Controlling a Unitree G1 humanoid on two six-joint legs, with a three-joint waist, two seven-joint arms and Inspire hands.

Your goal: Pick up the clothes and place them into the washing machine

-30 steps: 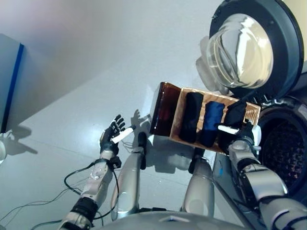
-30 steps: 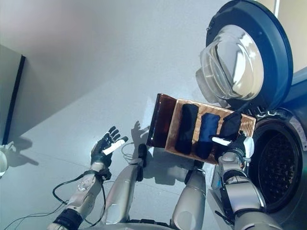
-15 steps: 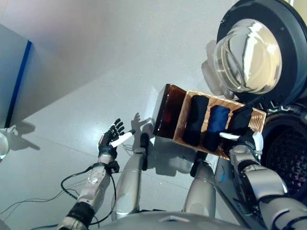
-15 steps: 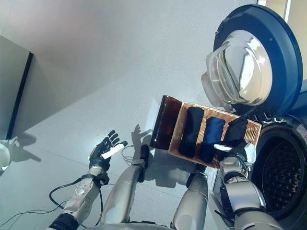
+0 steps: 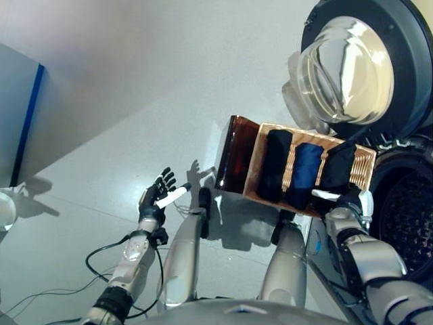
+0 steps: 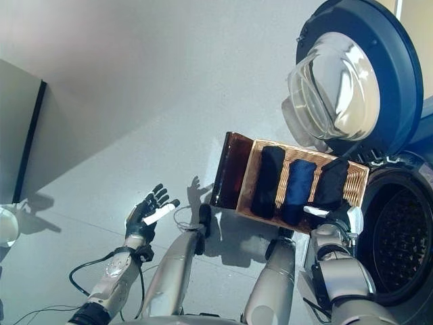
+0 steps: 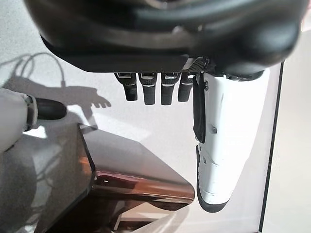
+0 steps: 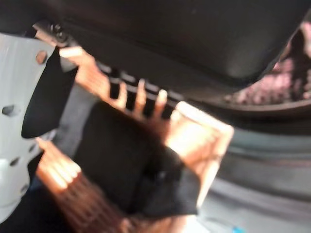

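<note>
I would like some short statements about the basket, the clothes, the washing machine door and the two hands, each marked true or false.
1. The washing machine door is open. True.
2. The basket holds three rolled garments side by side. True.
3. The middle garment is white. False: it is blue, between two black ones.
4. The left hand holds a garment. False: it is open and empty, away from the basket.
5. The right hand is at the basket's end nearest the drum. True.
</note>
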